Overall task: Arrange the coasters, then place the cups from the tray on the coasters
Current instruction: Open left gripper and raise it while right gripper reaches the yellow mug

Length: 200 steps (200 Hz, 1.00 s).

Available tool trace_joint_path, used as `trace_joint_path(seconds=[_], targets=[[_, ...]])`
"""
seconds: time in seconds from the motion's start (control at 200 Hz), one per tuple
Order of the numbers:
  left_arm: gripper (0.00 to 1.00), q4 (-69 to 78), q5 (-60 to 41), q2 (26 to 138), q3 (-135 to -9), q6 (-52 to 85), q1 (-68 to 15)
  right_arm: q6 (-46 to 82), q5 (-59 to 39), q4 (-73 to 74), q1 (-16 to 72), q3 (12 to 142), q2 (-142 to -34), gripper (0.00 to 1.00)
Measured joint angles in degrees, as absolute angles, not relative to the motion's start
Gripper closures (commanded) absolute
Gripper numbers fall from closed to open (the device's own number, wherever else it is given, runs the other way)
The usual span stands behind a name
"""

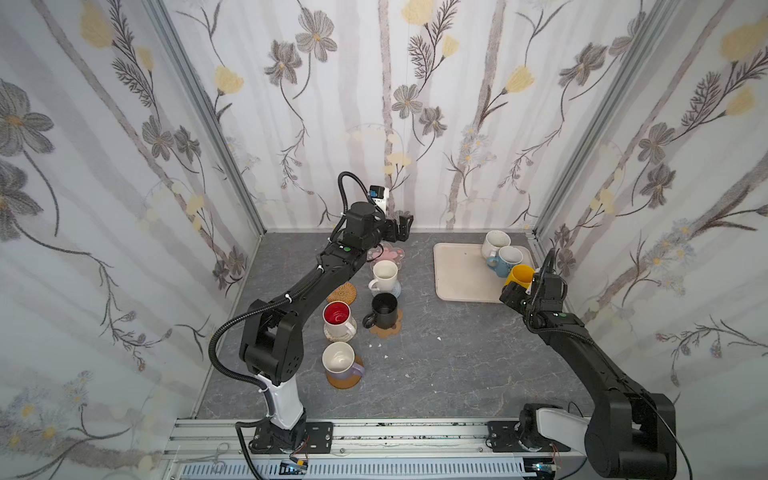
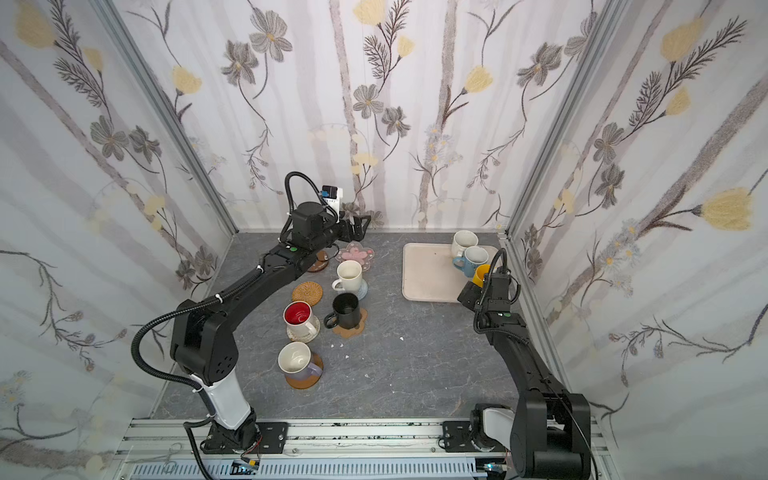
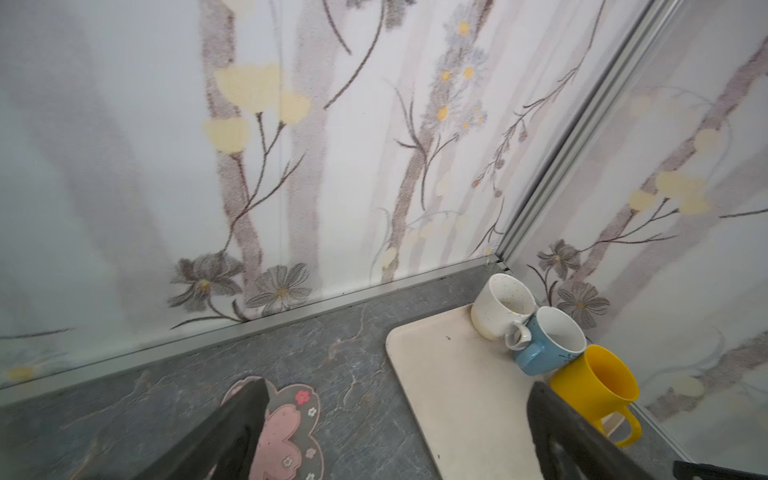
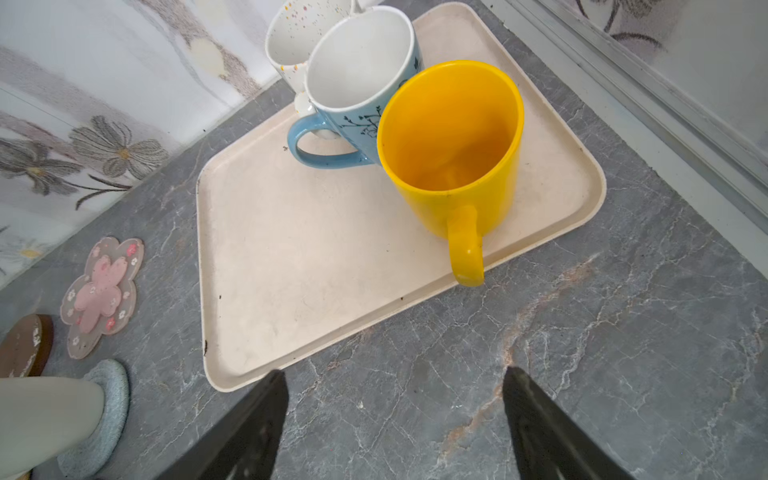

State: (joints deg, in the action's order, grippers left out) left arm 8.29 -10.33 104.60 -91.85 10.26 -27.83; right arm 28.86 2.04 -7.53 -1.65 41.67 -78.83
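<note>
The beige tray (image 1: 457,276) at the back right holds three cups: cream speckled (image 1: 494,242), light blue (image 1: 508,259) and yellow (image 4: 453,145). My right gripper (image 4: 395,374) is open and empty over the table, just off the tray's edge and facing the yellow cup's handle. My left gripper (image 3: 399,388) hangs open above the bare pink flower coaster (image 3: 286,432). A cream cup (image 1: 384,274), black cup (image 1: 384,309), red-inside cup (image 1: 337,318) and lavender cup (image 1: 340,361) each stand on a coaster. The orange rattan coaster (image 1: 342,293) is bare. My left arm partly covers a brown disc (image 2: 320,259).
The tray sits close to the back wall and the right wall's metal rail (image 4: 665,104). Small white crumbs (image 1: 380,345) lie near the black cup. My left arm (image 1: 307,282) stretches over the row of coasters.
</note>
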Motion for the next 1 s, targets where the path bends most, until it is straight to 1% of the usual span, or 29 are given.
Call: trace_joint_path(seconds=[0.15, 0.21, 0.6, 0.729, 0.794, 0.939, 0.999], targets=[[0.0, 8.6, -10.52, 107.96, -97.6, 9.52, -28.93, 27.92, 4.36, -10.02, -2.44, 47.03, -83.96, 0.25], [0.0, 8.56, -10.33, 108.79, -98.74, 8.82, -29.32, 27.53, 4.95, -10.44, -2.9, 48.23, -85.62, 0.28], [0.0, 8.36, -10.37, 111.79, -101.62, 4.69, -30.17, 26.48, 6.33, -15.09, -4.64, 56.77, -95.79, 0.4], [0.0, 8.36, -12.03, 113.27, -102.91, 4.69, -29.87, 26.41, 6.11, -15.75, -4.82, 58.85, -99.04, 0.44], [0.0, 8.36, -12.23, 114.08, -103.53, 5.08, -29.15, 26.26, 5.93, -15.97, -4.82, 59.48, -100.33, 0.47], [0.0, 8.34, -12.25, 114.83, -103.92, 6.68, -27.64, 25.87, 5.89, -16.1, -5.04, 60.97, -102.65, 0.6], [0.0, 8.34, -12.29, 114.85, -103.92, 7.14, -27.62, 25.76, 5.93, -16.23, -5.23, 61.52, -103.33, 0.62]])
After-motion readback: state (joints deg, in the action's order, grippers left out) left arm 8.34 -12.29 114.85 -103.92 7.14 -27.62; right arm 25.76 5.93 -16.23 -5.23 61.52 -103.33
